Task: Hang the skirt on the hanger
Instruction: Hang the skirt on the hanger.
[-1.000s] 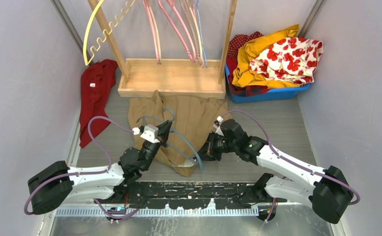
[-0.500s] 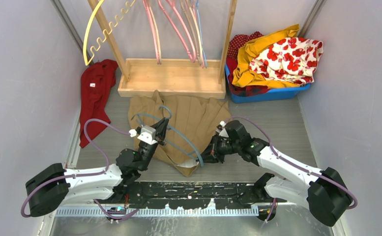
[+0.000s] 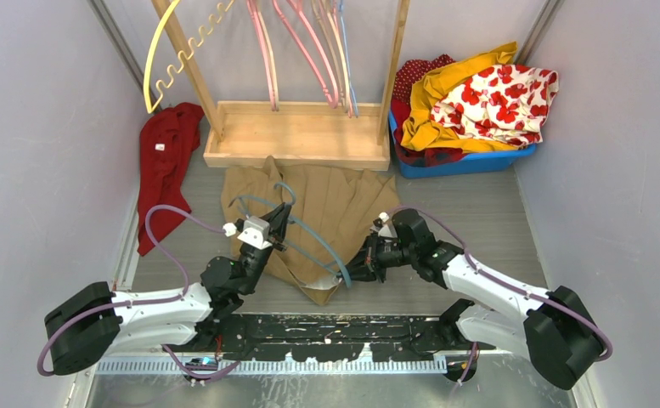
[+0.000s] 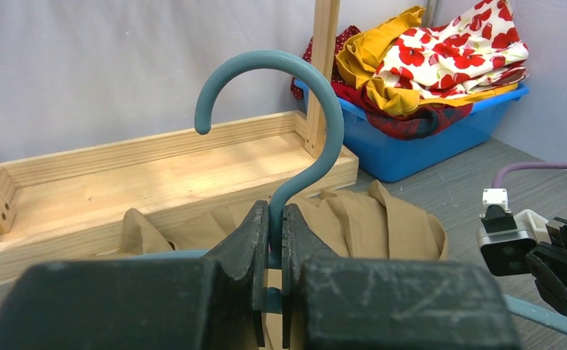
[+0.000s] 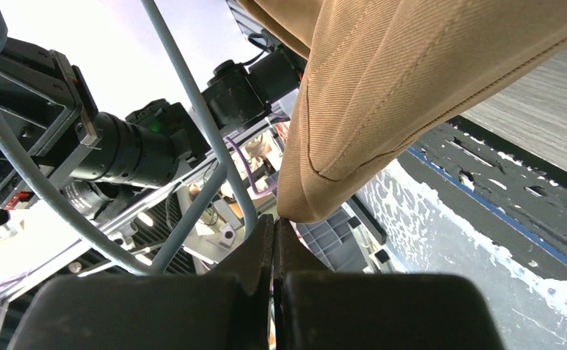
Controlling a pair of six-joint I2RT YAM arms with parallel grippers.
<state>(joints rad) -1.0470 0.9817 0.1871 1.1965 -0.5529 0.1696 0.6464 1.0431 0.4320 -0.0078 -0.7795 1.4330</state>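
I hold the hanger (image 4: 317,80) neck in the left hand (image 4: 269,248); the right hand (image 5: 273,233) pinches the skirt (image 5: 382,95) beside it, unthreaded.

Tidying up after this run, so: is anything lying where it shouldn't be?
Yes. A red garment lies crumpled left of the rack, apart from the other spare clothes, which are piled in the blue bin on the right. That bin looks overfull, with fabric hanging over its rim.
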